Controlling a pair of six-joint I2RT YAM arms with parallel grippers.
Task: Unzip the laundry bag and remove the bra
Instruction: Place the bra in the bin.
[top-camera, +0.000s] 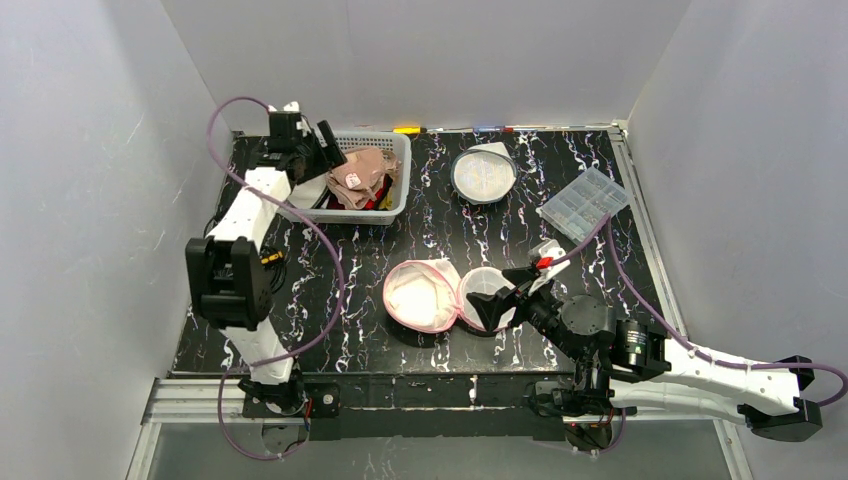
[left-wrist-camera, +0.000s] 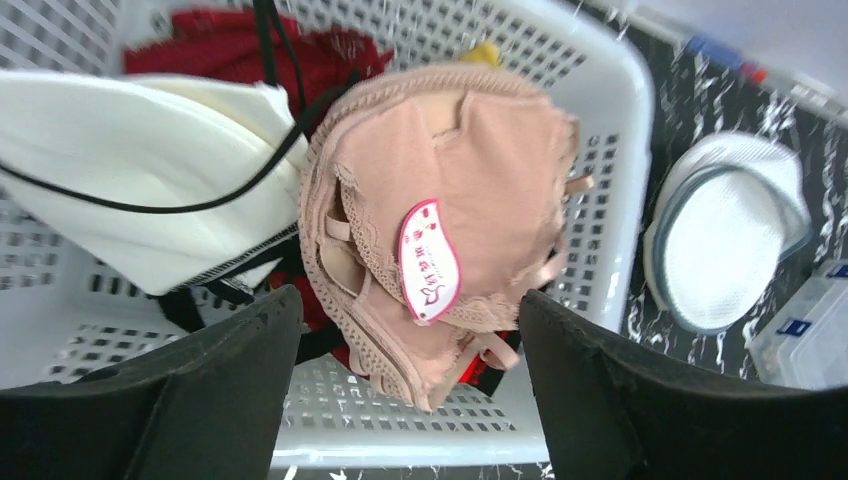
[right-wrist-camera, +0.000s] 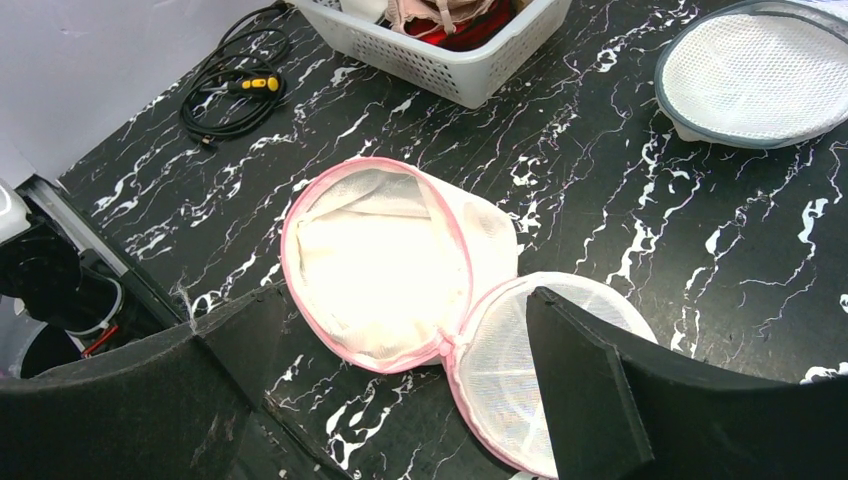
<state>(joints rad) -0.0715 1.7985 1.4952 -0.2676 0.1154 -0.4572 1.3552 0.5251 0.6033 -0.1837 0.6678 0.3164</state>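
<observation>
The laundry bag, white mesh with pink trim, lies unzipped and spread open in two round halves on the black marbled table; its inside shows only white lining. The beige lace bra with a pink-edged tag lies in the white basket at the back left, on top of other clothes. My left gripper hovers just above it, open, its fingers both to the left of the bra and apart from it. My right gripper stands open over the near edge of the bag, holding nothing.
The basket also holds a white garment and a red one. A second round mesh bag with grey trim and a clear plastic box lie at the back right. A black cable is coiled at the left.
</observation>
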